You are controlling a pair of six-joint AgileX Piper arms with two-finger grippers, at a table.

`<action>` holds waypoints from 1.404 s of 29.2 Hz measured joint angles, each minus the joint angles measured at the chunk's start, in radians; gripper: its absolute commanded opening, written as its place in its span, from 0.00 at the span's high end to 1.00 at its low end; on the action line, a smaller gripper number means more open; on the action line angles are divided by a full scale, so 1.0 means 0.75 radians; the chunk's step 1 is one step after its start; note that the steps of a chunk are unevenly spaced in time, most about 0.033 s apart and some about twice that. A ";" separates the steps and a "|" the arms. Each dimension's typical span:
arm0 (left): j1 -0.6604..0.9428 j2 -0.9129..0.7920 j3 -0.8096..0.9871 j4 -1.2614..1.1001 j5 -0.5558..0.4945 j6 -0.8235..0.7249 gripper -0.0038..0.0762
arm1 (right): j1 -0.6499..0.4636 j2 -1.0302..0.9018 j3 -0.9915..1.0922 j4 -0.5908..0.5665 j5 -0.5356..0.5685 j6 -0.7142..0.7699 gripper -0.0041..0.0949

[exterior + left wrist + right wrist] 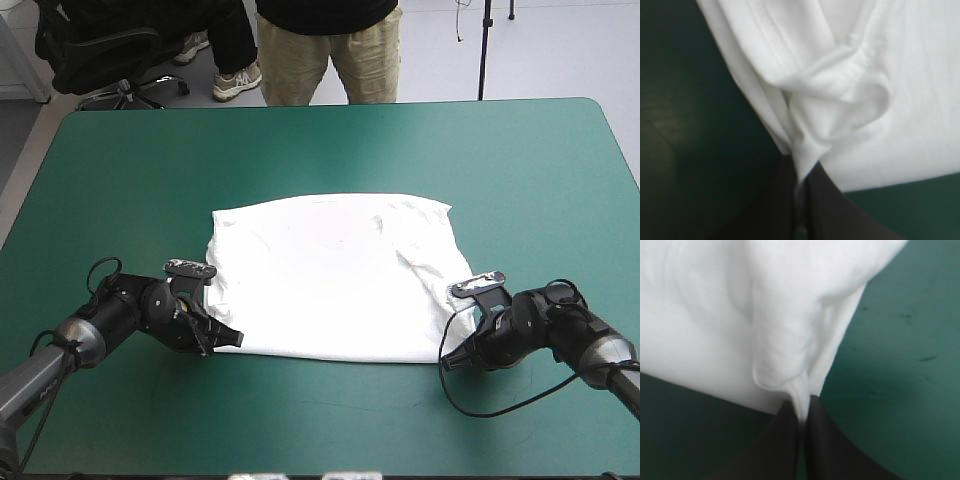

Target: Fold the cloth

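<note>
Black fin fingers of the left gripper [801,176] are clamped on a near corner of the white short-sleeved cloth T-shirt [335,285], right gripper [802,411] likewise. It's laid flat mid-table on the teal-green cover [140,160]. Looks like a fold is being started; corners should be lifted evenly, carried forward.

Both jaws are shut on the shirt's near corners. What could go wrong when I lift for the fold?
The left gripper and right gripper each hold bunched T-shirt well down between the fingers, but either may still slip out on lifting. The left pinch bunches a hemmed fold, so a crease could carry into the fold.
</note>
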 measured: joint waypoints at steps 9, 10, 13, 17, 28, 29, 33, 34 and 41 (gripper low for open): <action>0.000 -0.076 0.019 0.039 0.052 0.014 0.97 | 0.000 -0.104 0.000 0.000 0.074 -0.010 0.98; 0.000 -0.106 0.022 0.046 0.073 0.014 0.97 | 0.000 -0.141 0.000 0.000 0.085 -0.009 0.98; 0.000 -0.191 0.022 0.052 0.124 0.014 0.97 | 0.000 -0.243 0.000 0.000 0.121 0.001 0.98; 0.000 -0.265 0.022 0.070 0.170 0.014 0.97 | 0.000 -0.336 -0.039 0.000 0.199 0.017 0.98; 0.000 -0.275 -0.164 0.165 0.002 -0.088 0.97 | 0.000 -0.258 -0.407 -0.056 0.250 0.016 0.98; 0.000 -0.267 -0.195 0.165 -0.018 -0.096 0.97 | 0.000 -0.227 -0.434 -0.059 0.239 0.008 0.98; 0.004 -0.173 -0.304 0.172 -0.084 -0.127 0.97 | 0.000 -0.090 -0.563 -0.070 0.184 -0.023 0.98; 0.012 -0.136 -0.329 0.170 -0.097 -0.133 0.97 | 0.000 -0.050 -0.598 -0.070 0.172 -0.036 0.98; 0.150 0.156 -0.515 0.139 -0.159 -0.148 0.97 | -0.082 0.264 -0.830 -0.046 0.065 -0.125 0.98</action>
